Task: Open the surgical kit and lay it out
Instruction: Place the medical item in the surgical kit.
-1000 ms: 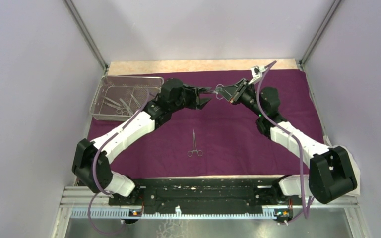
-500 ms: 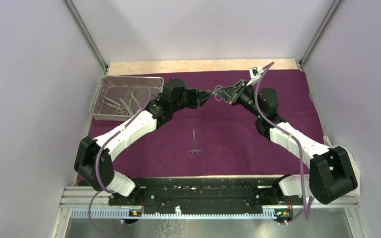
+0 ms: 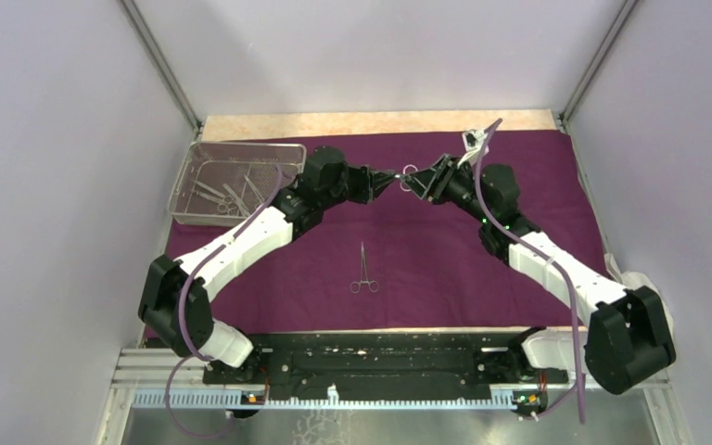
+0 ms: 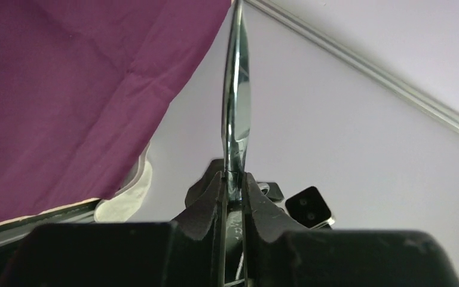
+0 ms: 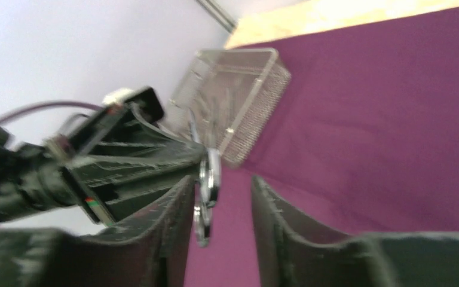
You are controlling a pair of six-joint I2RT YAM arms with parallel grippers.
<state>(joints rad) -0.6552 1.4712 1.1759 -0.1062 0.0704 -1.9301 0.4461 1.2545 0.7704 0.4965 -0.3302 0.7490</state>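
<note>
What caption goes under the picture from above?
Left claw holds a steel instrument over the purple cloth, open right claw at its rings; a second instrument lies nearer, more in the mesh tray.

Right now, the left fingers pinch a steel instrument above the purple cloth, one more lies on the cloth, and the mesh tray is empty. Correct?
No. The mesh tray is not empty: the top view shows several instruments in it. The rest holds: the left fingers pinch a steel instrument, and a second instrument lies on the purple cloth.
</note>
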